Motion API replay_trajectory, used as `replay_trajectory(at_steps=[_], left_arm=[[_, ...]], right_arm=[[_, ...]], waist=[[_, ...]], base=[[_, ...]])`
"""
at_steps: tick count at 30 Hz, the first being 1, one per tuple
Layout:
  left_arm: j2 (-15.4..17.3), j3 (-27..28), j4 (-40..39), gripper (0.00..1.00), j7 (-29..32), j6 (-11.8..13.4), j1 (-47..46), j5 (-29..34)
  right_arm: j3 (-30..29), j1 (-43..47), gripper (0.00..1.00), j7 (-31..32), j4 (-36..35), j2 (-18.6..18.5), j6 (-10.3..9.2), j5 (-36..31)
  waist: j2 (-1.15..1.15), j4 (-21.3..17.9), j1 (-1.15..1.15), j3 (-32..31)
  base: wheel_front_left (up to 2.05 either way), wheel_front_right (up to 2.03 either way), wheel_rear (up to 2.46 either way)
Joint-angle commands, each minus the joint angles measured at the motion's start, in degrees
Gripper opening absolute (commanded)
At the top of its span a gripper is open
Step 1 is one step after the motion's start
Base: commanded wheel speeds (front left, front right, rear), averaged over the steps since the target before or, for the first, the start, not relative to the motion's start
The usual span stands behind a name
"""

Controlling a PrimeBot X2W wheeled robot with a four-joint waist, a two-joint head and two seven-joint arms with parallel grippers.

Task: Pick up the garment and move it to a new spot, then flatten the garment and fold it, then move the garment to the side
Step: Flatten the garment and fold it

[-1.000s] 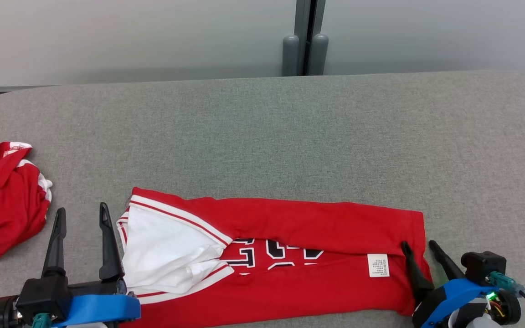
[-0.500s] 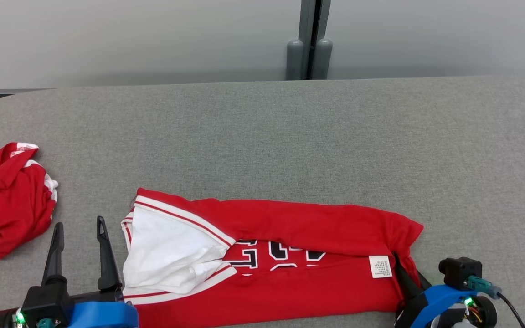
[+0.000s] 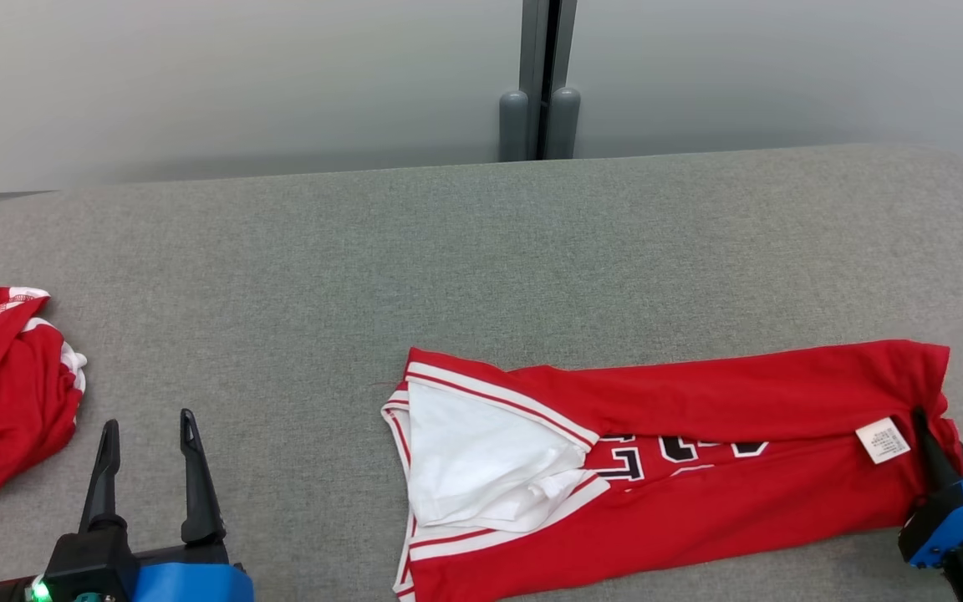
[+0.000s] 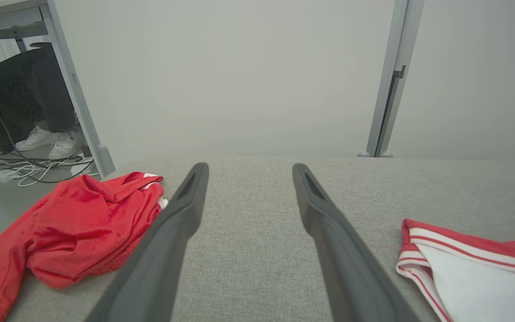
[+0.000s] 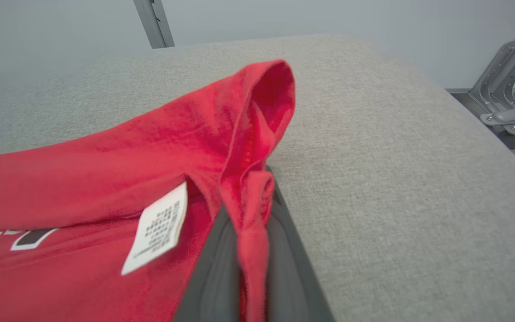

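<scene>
one red jersey (image 3: 699, 435) on table (image 3: 448, 234), hem pinched in r gripper (image 3: 926, 431); l gripper (image 3: 147, 422) spread wide, empty, nr crumpled red heap (image 3: 5, 410).

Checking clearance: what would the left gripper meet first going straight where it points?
Looks free: the left gripper points over bare grey table toward the pale wall; crumpled red garment lies left of that line, though height is unclear.

Red jersey garment (image 3: 699, 468), folded lengthwise into a long band, lying along the near edge of the grey table (image 3: 448, 251), toward its right end. White panel (image 3: 481, 456) with red-and-white striped trim at the left end; black-and-white lettering (image 3: 674, 450) mid-length; white care label (image 3: 882, 440) beside the bunched right end, pinched between the closed fingers of the right gripper (image 3: 929, 435).
</scene>
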Motion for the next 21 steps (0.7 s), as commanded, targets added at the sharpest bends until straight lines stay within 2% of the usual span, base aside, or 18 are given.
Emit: replay_trajectory(at_steps=[1, 6, 21], left_arm=[[-0.04, 0.16, 0.05, 1.0, -0.25, 0.02, 0.29, 0.07], [-0.04, -0.04, 0.05, 1.0, -0.25, 0.04, 0.42, 0.02], [-0.04, -0.75, 0.28, 1.0, -0.25, 0.57, 0.57, -0.52]], right_arm=[[-0.49, -0.86, 0.0, -0.01, 0.15, -0.74, -0.05, -0.38], [0.28, -2.0, 0.0, -0.01, -0.14, -1.24, -0.04, -1.32], [9.03, 1.15, 0.0, -0.01, -11.99, 7.52, -0.04, -0.84]], waist=[[-0.01, -0.09, 0.0, -0.06], [-0.01, -0.34, 0.0, -0.06], [-0.01, 0.74, 0.0, -0.07]], base=[[0.0, 0.0, 0.0], [0.0, 0.0, 0.0], [0.0, 0.0, 0.0]])
